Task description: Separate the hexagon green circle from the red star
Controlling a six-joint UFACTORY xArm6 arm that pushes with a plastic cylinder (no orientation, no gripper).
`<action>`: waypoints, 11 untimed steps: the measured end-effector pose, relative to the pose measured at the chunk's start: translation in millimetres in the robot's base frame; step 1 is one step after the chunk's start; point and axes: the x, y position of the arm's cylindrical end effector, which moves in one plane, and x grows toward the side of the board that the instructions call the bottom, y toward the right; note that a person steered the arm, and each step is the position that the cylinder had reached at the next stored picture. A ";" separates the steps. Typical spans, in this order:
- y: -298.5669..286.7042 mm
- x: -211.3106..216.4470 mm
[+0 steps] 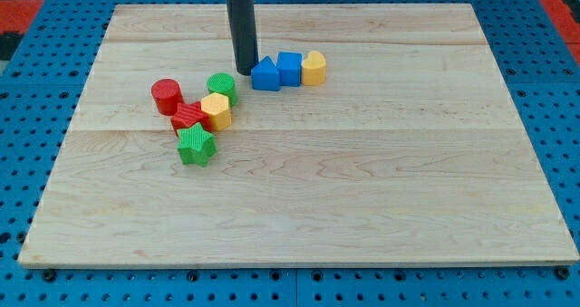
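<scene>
Up near the top of the frame, left of centre, the dark rod stands upright, my tip (245,70) planted on the pale wooden surface (362,189). There are no fingers here to part or close, only that blunt end. The tip sits just beside the left edge of the blue triangular block (265,74), with a blue cube (289,68) and a yellow rounded block (314,68) lined up rightward. Lower left of the tip, close but apart, the green ribbed cylinder (222,88) touches a yellow hexagonal block (217,110). The red ribbed star (188,117) huddles against that hexagon, a red cylinder (167,97) above-left, a green star (196,145) below.
</scene>
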 end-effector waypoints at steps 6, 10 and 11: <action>-46.4 65.3; 3.6 71.4; -3.7 68.5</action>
